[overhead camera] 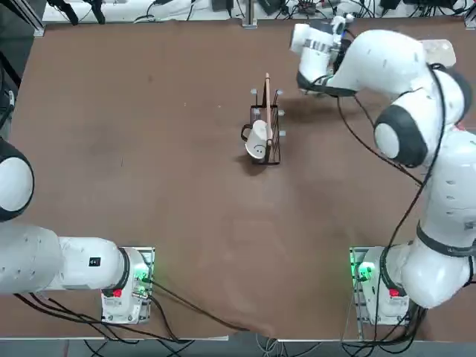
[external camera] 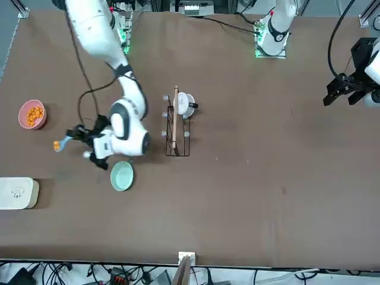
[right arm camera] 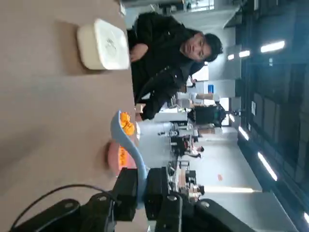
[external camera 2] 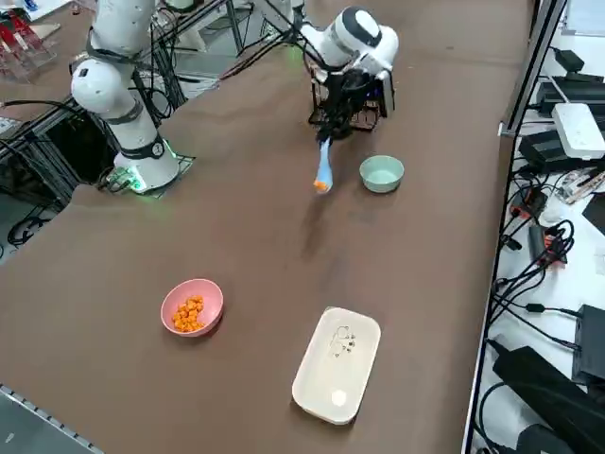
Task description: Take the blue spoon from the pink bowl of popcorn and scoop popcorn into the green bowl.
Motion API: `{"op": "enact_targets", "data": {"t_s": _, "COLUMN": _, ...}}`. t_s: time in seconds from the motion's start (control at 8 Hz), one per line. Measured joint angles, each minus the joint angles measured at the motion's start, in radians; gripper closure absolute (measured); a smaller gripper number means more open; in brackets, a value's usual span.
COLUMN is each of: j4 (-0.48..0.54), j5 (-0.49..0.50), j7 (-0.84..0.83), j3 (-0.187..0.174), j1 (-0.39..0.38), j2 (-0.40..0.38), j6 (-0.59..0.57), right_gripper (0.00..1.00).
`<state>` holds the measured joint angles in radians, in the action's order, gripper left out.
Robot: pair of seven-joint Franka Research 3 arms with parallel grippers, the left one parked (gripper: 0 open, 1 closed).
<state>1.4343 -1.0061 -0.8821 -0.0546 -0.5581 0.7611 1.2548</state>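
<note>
Midway, we carry a loaded spoon toward the green bowl (external camera 2: 382, 173).
Our right gripper (right arm camera: 141, 189) pinches the blue spoon (right arm camera: 126, 145) by its handle; it looks light, stiff, slippery, so the popcorn (right arm camera: 126, 123) needs level travel.

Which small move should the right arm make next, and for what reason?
Probably carry the blue spoon sideways over the green bowl. The right claw grips its handle, popcorn sits in its scoop, and the spoon is beside the bowl, not above it.

Green bowl (external camera: 122, 176) hidden overhead
</note>
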Motion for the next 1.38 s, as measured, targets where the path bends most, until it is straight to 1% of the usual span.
{"op": "enact_targets", "data": {"t_s": 0.25, "j4": -0.128, "j5": 0.002, "j7": 0.000, "j3": 0.000, "j1": -0.063, "j2": 0.070, "j6": -0.002, "right_gripper": 0.89}}
{"op": "enact_targets", "data": {"t_s": 0.5, "j4": -0.243, "j5": 0.010, "j7": 0.006, "j3": 0.001, "j1": -0.103, "j2": 0.128, "j6": 0.005, "right_gripper": 0.89}}
{"op": "enact_targets", "data": {"t_s": 0.75, "j4": -0.281, "j5": 0.022, "j7": 0.008, "j3": 0.005, "j1": -0.129, "j2": 0.152, "j6": 0.050, "right_gripper": 0.89}}
{"op": "enact_targets", "data": {"t_s": 0.88, "j4": -0.284, "j5": 0.032, "j7": 0.008, "j3": 0.020, "j1": -0.131, "j2": 0.154, "j6": 0.077, "right_gripper": 0.89}}
{"op": "enact_targets", "data": {"t_s": 1.0, "j4": -0.295, "j5": 0.064, "j7": 0.008, "j3": 0.032, "j1": -0.130, "j2": 0.156, "j6": 0.098, "right_gripper": 0.89}}
{"op": "enact_targets", "data": {"t_s": 1.38, "j4": -0.347, "j5": 0.191, "j7": 0.008, "j3": 0.038, "j1": -0.114, "j2": 0.157, "j6": 0.124, "right_gripper": 0.89}}
